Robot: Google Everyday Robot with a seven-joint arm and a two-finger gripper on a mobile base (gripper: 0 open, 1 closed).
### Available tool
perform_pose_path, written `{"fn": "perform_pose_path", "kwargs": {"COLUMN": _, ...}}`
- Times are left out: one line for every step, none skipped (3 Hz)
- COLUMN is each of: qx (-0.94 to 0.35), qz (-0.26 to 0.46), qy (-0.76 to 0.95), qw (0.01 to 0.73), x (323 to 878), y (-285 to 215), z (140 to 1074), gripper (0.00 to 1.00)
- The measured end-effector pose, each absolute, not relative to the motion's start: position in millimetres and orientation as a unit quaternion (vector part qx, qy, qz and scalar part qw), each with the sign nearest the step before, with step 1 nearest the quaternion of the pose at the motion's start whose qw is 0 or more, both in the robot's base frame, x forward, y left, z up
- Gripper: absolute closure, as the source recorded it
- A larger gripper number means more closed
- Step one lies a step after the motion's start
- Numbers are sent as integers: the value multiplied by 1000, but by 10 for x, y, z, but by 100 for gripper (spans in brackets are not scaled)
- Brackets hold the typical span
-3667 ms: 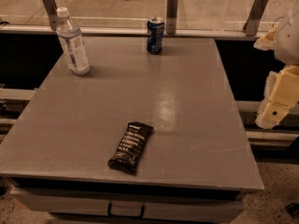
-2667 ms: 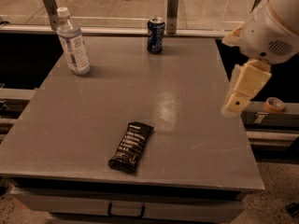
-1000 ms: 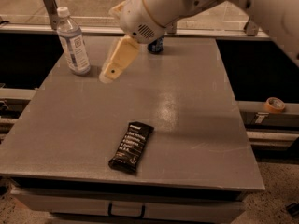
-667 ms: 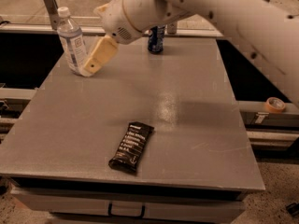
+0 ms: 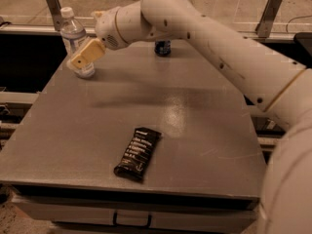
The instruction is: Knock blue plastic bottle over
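The blue plastic bottle (image 5: pixel 73 37) is clear with a white cap and stands upright at the table's far left corner. My gripper (image 5: pixel 86 54), cream-coloured, is right in front of the bottle's lower half, overlapping it in view and seemingly touching it. The white arm (image 5: pixel 214 38) reaches in from the right across the far side of the table. The bottle's label and lower body are partly hidden behind the gripper.
A dark blue soda can (image 5: pixel 163 48) stands at the far edge, partly hidden behind the arm. A black snack bar wrapper (image 5: pixel 137 153) lies near the front of the grey table (image 5: pixel 195 130). Metal railing posts (image 5: pixel 266 13) stand behind the table.
The arm has swung from the right side across the table to the far left. The gripper has moved from the table's right edge to the bottle. The bottle still stands upright.
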State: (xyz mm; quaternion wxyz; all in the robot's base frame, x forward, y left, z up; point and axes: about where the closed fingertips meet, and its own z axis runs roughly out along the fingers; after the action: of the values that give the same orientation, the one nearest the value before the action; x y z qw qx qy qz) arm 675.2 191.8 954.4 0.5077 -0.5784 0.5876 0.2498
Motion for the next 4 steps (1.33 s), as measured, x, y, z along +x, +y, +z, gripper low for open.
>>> {"fn": "perform_pose_path", "kwargs": {"qx": -547, "qz": 272, "qy": 597, "qw": 520, "x": 7001, "y": 2126, "z": 9381, "gripper": 0}}
{"fn": "perform_pose_path", "kwargs": {"qx": -521, "qz": 302, "qy": 609, "qw": 516, "x": 7083, "y": 2319, "z": 9244, "gripper": 0}}
{"fn": "perform_pose_path", "kwargs": {"qx": -504, "qz": 321, "qy": 617, "qw": 512, "x": 7089, "y": 2454, "z": 9179, "gripper": 18}}
{"fn": "perform_pose_path", "kwargs": {"qx": -490, "qz": 322, "qy": 624, "qw": 516, "x": 7084, "y": 2407, "z": 9198, "gripper": 41}}
